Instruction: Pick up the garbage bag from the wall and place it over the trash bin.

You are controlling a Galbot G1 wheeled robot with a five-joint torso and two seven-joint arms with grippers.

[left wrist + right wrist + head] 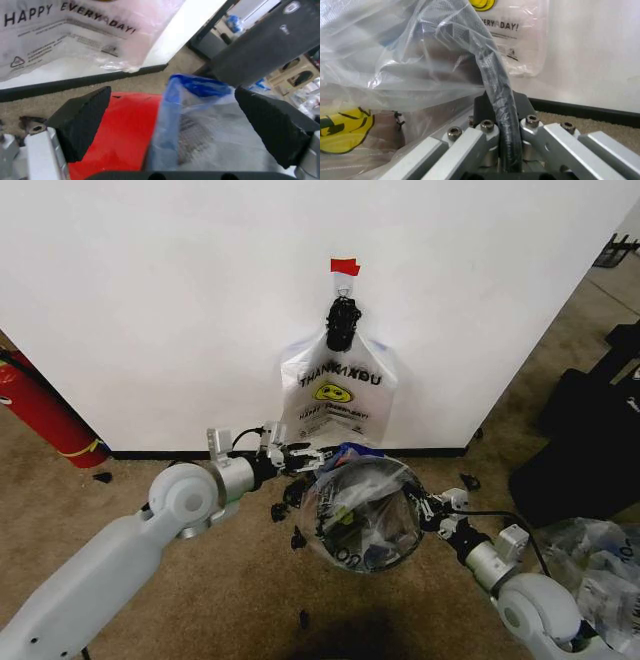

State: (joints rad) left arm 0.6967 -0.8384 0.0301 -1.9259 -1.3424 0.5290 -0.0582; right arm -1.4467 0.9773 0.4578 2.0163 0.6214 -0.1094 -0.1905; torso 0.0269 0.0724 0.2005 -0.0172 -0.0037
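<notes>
head view: thin see-through garbage bag (pixel 365 510) mostly draped over round black trash bin (pixel 345 552); left gripper (pixel 318 457) wide around blue handle, right gripper (pixel 424 506) clamping rim; likely next, tugging edges lower.

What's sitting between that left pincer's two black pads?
In the left wrist view, the garbage bag's blue-edged plastic rises between the left pincer's open pads, beside something red at the trash bin's rim.
</notes>
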